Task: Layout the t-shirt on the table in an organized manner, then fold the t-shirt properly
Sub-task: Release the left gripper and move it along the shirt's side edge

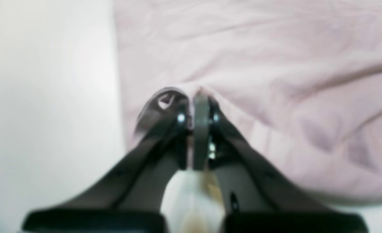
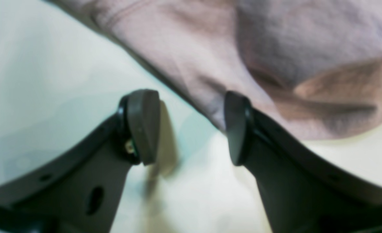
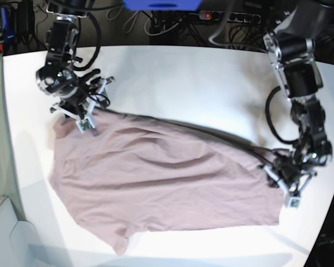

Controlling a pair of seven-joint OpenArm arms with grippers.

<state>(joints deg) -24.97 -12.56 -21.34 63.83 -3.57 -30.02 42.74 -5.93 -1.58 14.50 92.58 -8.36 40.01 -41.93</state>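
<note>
The mauve-pink t-shirt (image 3: 156,178) lies spread and wrinkled across the white table (image 3: 200,83). In the base view my left gripper (image 3: 276,179) is at the shirt's right edge. The left wrist view shows it (image 1: 196,97) shut on a raised pinch of the shirt (image 1: 275,81), next to bare table (image 1: 48,97). My right gripper (image 3: 82,115) is at the shirt's far left corner. In the right wrist view it (image 2: 191,127) is open, one finger (image 2: 238,127) against the edge of the shirt (image 2: 194,58), the other over bare table (image 2: 48,81).
Cables and a power strip (image 3: 228,16) lie beyond the table's far edge. A blue object (image 3: 161,4) sits at the back. The table's left edge (image 3: 4,139) borders grey floor.
</note>
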